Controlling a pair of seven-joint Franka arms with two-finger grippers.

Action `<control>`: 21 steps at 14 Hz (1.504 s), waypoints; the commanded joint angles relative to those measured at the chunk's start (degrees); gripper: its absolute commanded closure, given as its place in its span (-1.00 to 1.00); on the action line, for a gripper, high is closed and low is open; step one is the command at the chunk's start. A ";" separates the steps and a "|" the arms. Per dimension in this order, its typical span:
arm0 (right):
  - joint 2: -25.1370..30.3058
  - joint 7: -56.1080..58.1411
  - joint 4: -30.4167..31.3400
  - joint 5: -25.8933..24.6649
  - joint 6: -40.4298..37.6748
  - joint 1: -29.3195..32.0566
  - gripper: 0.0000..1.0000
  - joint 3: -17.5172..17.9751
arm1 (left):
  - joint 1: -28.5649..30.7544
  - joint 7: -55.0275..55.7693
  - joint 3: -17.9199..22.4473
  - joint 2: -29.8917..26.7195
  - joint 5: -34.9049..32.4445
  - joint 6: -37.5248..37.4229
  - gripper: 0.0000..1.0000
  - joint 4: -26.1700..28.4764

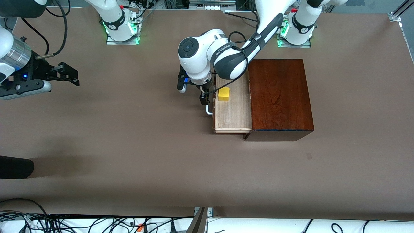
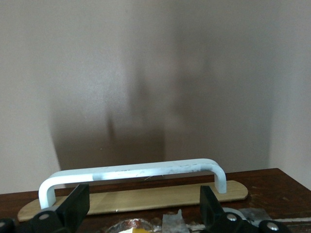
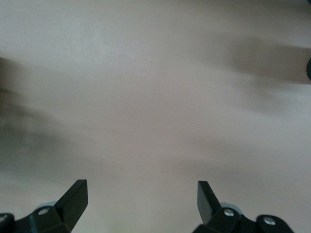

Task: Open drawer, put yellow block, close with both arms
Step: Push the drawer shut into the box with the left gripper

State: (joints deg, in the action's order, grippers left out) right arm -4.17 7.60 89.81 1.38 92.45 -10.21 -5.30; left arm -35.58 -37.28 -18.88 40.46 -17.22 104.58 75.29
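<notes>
The drawer (image 1: 233, 113) stands pulled out of the dark mahogany box (image 1: 279, 97) toward the right arm's end of the table. The yellow block (image 1: 223, 94) lies in the drawer's pale tray, in the part farther from the front camera. My left gripper (image 1: 203, 98) hangs just in front of the drawer front, by its white handle (image 1: 209, 110). In the left wrist view that gripper (image 2: 143, 206) is open, and the handle (image 2: 131, 172) runs across just past the fingertips (image 2: 77, 201), untouched. My right gripper (image 1: 77, 77) waits open over bare table at the right arm's end, and the right wrist view shows it (image 3: 142, 194) holding nothing.
The left arm's elbow (image 1: 226, 61) hangs over the part of the drawer farthest from the front camera. A dark rounded object (image 1: 16, 166) lies at the right arm's end, nearer the front camera. Cables (image 1: 97, 223) run along the table's near edge.
</notes>
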 commanded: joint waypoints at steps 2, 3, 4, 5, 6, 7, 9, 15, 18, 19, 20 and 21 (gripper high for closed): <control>-1.02 0.23 -1.74 -0.68 -0.69 0.81 -1.00 0.64 | 0.16 -0.86 1.74 -0.38 -1.50 -0.87 -1.00 0.56; -1.02 0.23 -1.74 -0.68 -0.60 0.81 -1.00 0.64 | 0.16 -0.86 2.27 -0.47 -1.59 -1.57 -1.00 0.56; -1.02 0.23 -1.74 -0.59 0.18 0.81 -1.00 0.64 | 0.25 -0.86 3.05 -0.47 -1.68 -1.92 -1.00 0.56; -1.10 0.23 -1.74 -0.59 0.89 0.81 -1.00 0.73 | 0.34 -0.95 3.41 -0.56 -2.11 -2.19 -1.00 0.56; -1.10 0.23 -1.74 -0.51 0.98 0.55 -1.00 0.73 | 0.34 -0.87 3.41 -0.64 -3.07 -3.15 -1.00 0.56; -1.10 0.23 -1.74 -0.59 1.07 0.37 -1.00 0.73 | 0.34 -0.86 3.41 -0.65 -3.87 -3.59 -1.00 0.56; -1.10 0.23 -1.74 -0.51 1.07 0.28 -1.00 0.73 | 0.60 -0.86 3.50 -0.82 -4.31 -5.08 -1.00 0.56; -1.10 0.23 -1.74 -0.07 1.07 0.81 -1.00 0.73 | 0.52 -1.65 3.59 -1.61 -5.10 -7.64 -1.00 2.22; -1.10 0.14 -1.74 0.02 1.07 0.90 -1.00 0.64 | 0.52 -3.06 3.50 -1.96 -5.19 -8.16 -1.00 3.19; -1.10 0.23 -1.74 0.02 1.07 0.90 -1.00 0.56 | 0.52 -3.06 3.50 -2.05 -5.19 -8.60 -1.00 3.37; -1.19 0.14 -1.74 0.02 1.07 0.90 -1.00 0.56 | 0.52 -3.06 3.50 -2.40 -5.19 -8.78 -1.00 3.46; -1.37 0.14 -1.74 0.02 1.07 0.90 -1.00 0.56 | 0.69 -3.06 3.50 -2.58 -5.19 -9.48 -1.00 3.72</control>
State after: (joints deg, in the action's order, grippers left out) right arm -4.89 7.60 89.22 1.38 93.82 -9.92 -5.07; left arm -35.50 -37.64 -16.55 40.37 -19.87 97.42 75.52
